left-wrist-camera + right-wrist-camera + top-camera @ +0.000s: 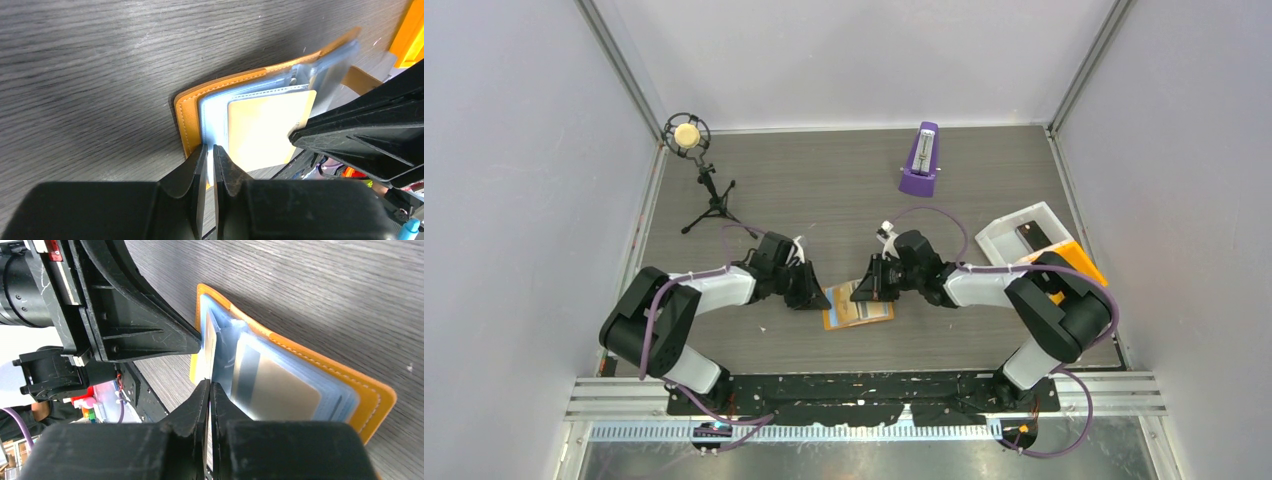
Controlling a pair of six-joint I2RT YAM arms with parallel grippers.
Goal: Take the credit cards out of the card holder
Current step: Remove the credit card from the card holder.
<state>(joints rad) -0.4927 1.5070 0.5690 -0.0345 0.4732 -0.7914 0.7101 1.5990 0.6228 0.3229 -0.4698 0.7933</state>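
- Card holder (857, 312): orange with pale stitching, lying open and flat on the table (844, 190) near its front edge, between the two grippers. Clear plastic sleeves fanned across the inside.
- Credit cards, none out of the holder:
  - pale cream card (267, 132) inside the uppermost sleeve, seen from the left wrist
  - grey card with a darker stripe (280, 385) inside a flat-lying sleeve, seen from the right wrist
- Left gripper (210, 152): reaching in from the left at the holder's left edge. Fingers pressed almost together, only a thin slit between, with the edge of the holder's sleeves visible through that slit, not gripped.
- Right gripper (210, 387): reaching in from the right, tip over the holder and close to the left gripper. Fingers pressed fully together on a sleeve leaf raised up from the rest. Not possible to tell whether pinching the card inside or the clear plastic alone.
- Purple metronome (920, 160): upright, towards the back of the table, well apart from the holder.
- Microphone on a small tripod (688, 135): at the back left corner.
- White bin (996, 238): at the right edge of the table, with a dark flat rectangle (1032, 236) lying inside.
- Orange bin (1084, 262): just beside the white bin on its near side, partly hidden by the right arm.
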